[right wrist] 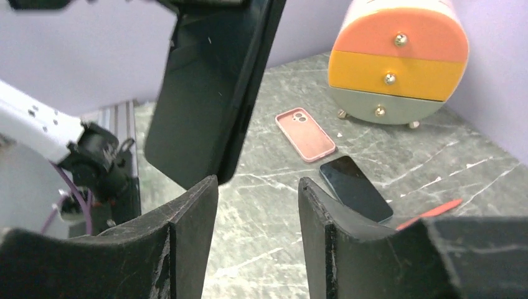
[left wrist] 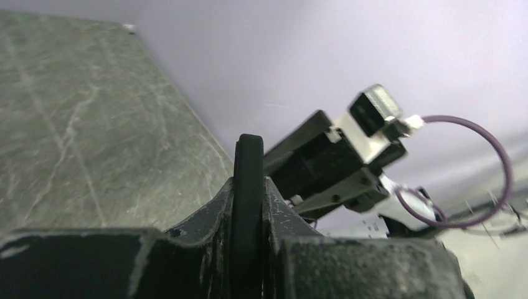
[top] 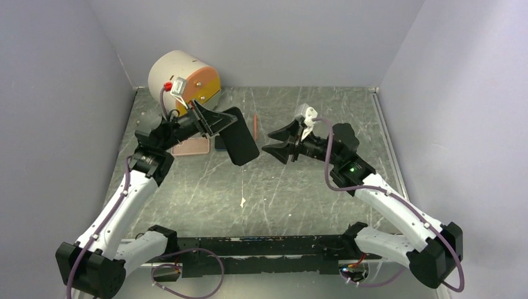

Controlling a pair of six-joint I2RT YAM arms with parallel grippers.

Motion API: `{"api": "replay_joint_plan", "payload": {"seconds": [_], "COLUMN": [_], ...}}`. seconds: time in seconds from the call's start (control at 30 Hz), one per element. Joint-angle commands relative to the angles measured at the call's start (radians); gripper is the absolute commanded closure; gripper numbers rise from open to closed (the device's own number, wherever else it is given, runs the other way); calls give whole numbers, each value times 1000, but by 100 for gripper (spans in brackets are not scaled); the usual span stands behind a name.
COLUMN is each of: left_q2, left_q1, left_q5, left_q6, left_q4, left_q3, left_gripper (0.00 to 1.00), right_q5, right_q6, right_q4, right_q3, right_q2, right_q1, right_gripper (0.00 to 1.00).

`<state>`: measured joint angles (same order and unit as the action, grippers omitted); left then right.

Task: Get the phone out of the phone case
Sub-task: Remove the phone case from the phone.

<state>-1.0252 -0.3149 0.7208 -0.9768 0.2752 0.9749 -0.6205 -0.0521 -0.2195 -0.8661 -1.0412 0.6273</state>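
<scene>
Left pincer [top: 215, 122] pinching case [top: 241, 146] aloft | right pincer [top: 269, 141] spread, empty, just beside | risk: thin edge grip may slip, dropping case onto counter [top: 280, 199]

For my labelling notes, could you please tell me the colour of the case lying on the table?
The case is pink, clearest in the right wrist view.

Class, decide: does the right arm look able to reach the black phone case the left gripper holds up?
Probably yes: the right gripper stands open facing the free end of the black phone case, nothing between; left gripper clamps its other end.
</scene>
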Motion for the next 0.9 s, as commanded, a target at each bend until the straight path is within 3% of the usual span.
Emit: {"api": "replay_joint_plan", "payload": {"seconds": [0.0, 0.3, 0.6, 0.87], "left_q2": [72, 128, 96, 73], "left_q1": [2, 2, 2, 2], "left_q5": [-241, -427, -414, -402], "left_q6": [-18, -123, -195, -241], "left_q4": [-29, 27, 123, 195], "left_q3": [-47, -143, -167, -191], "left_gripper": [97, 97, 97, 97], "right_q5": [146, 219, 210, 186], "right_q6": [-261, -695, -893, -933], "right_q4": [-135, -285, -364, -408], "right_q3": [43, 150, 160, 129], "right_q2": [75, 66, -38, -124], "right_q1": [-2, 15, 31, 37], "right_gripper": [46, 43, 46, 51]}}
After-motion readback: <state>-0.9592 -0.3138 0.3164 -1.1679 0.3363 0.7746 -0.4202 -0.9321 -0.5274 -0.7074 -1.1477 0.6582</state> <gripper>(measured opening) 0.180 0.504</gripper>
